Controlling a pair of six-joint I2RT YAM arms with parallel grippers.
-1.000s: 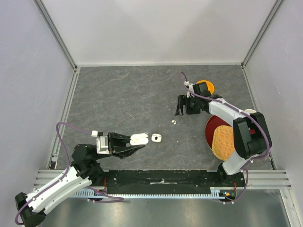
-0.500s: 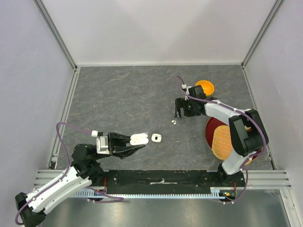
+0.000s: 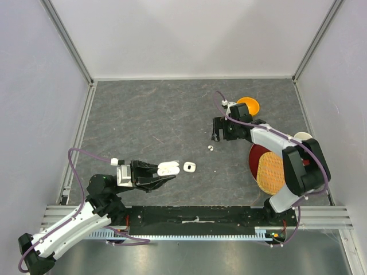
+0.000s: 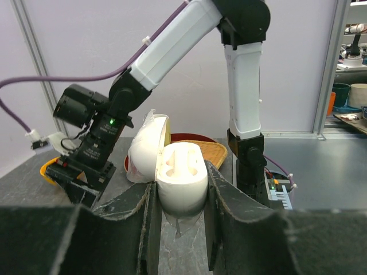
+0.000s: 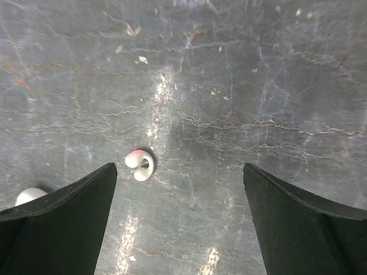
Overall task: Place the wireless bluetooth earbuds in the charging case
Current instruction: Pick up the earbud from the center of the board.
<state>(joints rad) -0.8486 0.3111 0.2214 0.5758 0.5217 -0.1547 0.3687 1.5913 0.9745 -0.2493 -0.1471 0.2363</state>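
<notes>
My left gripper [image 3: 163, 169] is shut on a white charging case [image 3: 168, 168], held well above the table. In the left wrist view the case [image 4: 181, 179] sits between my fingers [image 4: 150, 200] with its lid [image 4: 144, 152] swung open to the left and its two sockets empty. One tiny white earbud [image 3: 210, 148] lies on the grey table. My right gripper [image 3: 217, 134] hovers just behind it, open. From the right wrist the earbud [image 5: 139, 164] lies between the jaws, close to the left finger [image 5: 74, 212], untouched by my right gripper [image 5: 179, 172].
A small white item [image 3: 190, 167] lies just right of the held case; I cannot tell what it is. An orange bowl [image 3: 251, 105] sits behind the right arm. A red plate [image 3: 256, 156] carrying a woven tray [image 3: 269, 172] is at the right.
My right gripper's jaws have widened a little and its wrist has shifted slightly over the earbud. The left gripper and the case have not moved.
</notes>
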